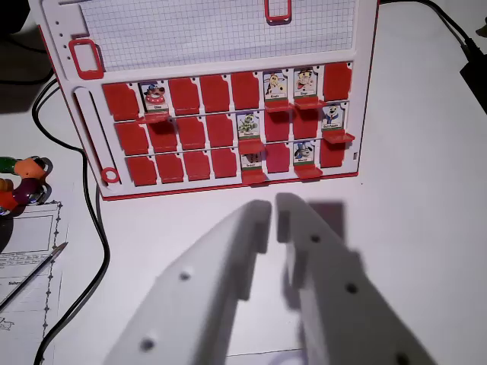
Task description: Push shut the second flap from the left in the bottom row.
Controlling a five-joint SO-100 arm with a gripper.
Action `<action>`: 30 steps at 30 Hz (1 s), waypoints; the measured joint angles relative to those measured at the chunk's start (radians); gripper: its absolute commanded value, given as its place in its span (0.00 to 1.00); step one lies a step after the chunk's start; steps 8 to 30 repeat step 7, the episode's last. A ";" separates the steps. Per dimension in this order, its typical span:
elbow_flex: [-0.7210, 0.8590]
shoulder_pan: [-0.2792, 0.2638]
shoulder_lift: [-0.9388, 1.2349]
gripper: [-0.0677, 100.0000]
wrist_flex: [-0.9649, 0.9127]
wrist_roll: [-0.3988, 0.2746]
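While the pincer (274,209) hovers, the second bottom-row flap (168,167) lies up-left.

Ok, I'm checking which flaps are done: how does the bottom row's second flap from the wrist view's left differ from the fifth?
The second flap shows only a plain red face. The fifth flap sticks out toward the camera as a red ledge. A character card shows above the fifth flap, none at the second. Both are red and sit in the same row.
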 measured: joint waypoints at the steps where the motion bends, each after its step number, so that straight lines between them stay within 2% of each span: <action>1: 0.000 0.000 0.000 0.00 0.000 0.000; 30: 0.003 0.000 0.000 0.00 0.000 0.012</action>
